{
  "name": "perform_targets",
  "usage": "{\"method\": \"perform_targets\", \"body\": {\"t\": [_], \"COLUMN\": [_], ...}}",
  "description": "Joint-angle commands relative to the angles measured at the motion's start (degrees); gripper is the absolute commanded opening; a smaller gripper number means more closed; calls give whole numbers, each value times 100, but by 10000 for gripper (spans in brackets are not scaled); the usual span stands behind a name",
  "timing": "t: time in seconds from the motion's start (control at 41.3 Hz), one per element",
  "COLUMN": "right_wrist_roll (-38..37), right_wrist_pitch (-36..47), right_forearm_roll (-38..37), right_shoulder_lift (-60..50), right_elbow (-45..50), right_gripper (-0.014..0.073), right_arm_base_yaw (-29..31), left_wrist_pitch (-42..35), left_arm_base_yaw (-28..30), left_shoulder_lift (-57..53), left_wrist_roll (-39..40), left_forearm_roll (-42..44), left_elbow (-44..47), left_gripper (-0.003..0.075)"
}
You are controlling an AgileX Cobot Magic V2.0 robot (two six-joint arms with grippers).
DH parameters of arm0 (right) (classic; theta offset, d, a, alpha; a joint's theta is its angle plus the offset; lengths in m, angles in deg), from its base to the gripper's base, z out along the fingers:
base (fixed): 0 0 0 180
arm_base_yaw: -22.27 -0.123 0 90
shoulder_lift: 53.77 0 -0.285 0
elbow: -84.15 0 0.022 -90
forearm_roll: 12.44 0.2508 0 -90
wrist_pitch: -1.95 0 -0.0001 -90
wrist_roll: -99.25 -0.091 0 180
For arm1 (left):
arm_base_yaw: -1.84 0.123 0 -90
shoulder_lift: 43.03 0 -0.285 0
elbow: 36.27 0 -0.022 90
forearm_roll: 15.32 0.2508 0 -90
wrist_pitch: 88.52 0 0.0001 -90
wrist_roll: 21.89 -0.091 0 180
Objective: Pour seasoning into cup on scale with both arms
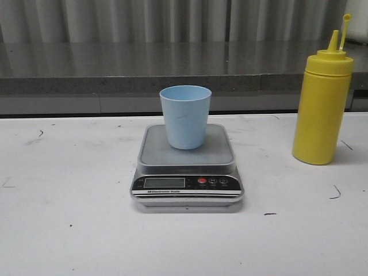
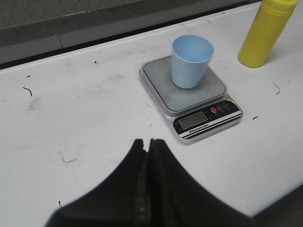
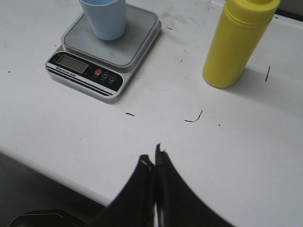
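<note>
1. The cup (image 1: 185, 117) is sitting upright on the platform of the scale (image 1: 188, 167), roughly centred, and it's looking empty from the left wrist view.
2. The seasoning (image 1: 322, 106) bottle is standing upright on the white surface (image 1: 69, 218), well apart from the scale on its right, cap flipped off the nozzle.
3. The left claw (image 2: 147, 144) and right claw (image 3: 152, 161) are both hanging back from the scale, fingers pressed together, holding nothing.
4. Looks like the very last step to me: nothing's grabbed any more. Next move's probably both claws just staying back and leaving the bottle alone.
</note>
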Motion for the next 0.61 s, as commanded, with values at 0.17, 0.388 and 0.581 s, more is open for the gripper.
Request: {"method": "perform_targets", "body": {"t": [0.17, 0.388, 0.581], "right_wrist_roll": [43, 43, 43], "right_wrist_pitch": [325, 325, 325], "right_forearm_roll": [-31, -31, -31], "right_shoulder_lift": [13, 13, 13], "right_elbow": [-203, -203, -203], "right_gripper": [-68, -68, -68], "right_arm_base_yaw": [14, 14, 14], "left_wrist_pitch": [-1231, -3047, -3890], "left_arm_base_yaw": [1191, 2213, 2698], "left_shoulder_lift": [-1113, -2605, -3500], "left_wrist_roll": [64, 64, 64], "left_forearm_roll": [-56, -150, -439], "left_elbow": [862, 2846, 3994], "left_gripper": [-20, -20, -20]}}
